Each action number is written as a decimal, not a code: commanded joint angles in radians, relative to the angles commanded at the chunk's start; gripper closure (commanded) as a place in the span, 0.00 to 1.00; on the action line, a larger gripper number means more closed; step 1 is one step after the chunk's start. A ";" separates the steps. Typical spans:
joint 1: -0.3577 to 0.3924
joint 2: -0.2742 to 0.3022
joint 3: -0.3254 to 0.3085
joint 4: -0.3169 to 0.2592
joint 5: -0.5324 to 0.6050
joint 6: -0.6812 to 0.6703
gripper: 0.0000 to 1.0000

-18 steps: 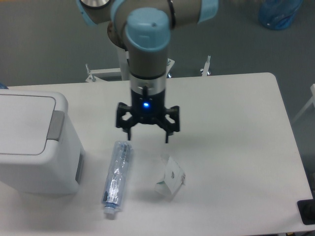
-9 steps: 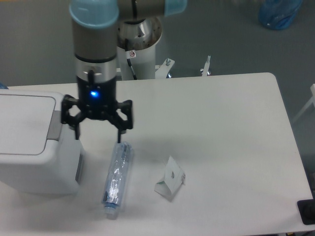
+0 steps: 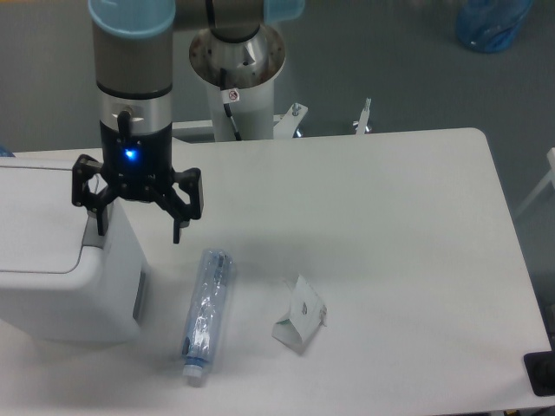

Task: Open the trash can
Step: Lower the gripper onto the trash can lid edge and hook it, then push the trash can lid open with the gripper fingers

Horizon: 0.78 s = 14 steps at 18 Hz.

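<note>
We see the gripper [image 3: 139,230] hanging from the arm over the right edge of the trash can [image 3: 65,251], its two black fingers [image 3: 179,222] spread wide apart and holding nothing — one finger tip sits over the lid's right rim, the other hangs beyond the bin's right side, above the table [image 3: 399,225]. A blue light glows on the gripper's body.

The trash can stands at the left edge of the table, a white boxy bin with rounded corners, partly cut off by the frame. Its flat lid lies shut, and the grey tab on the lid's right side is mostly hidden behind the gripper; we cannot tell whether a finger touches it.

Just right of the bin a clear plastic bottle [image 3: 205,315] lies on its side, cap toward the near edge of the table. Further right lies a small crumpled white carton [image 3: 300,315] — apart from the bottle. Behind the table stands the arm's white pedestal [image 3: 236,78].
</note>
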 joint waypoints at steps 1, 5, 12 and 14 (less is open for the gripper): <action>0.000 0.000 -0.005 0.002 0.000 0.000 0.00; -0.005 -0.014 -0.006 0.009 0.003 0.000 0.00; -0.005 -0.023 -0.014 0.015 0.003 0.000 0.00; -0.005 -0.023 -0.018 0.015 0.006 0.000 0.00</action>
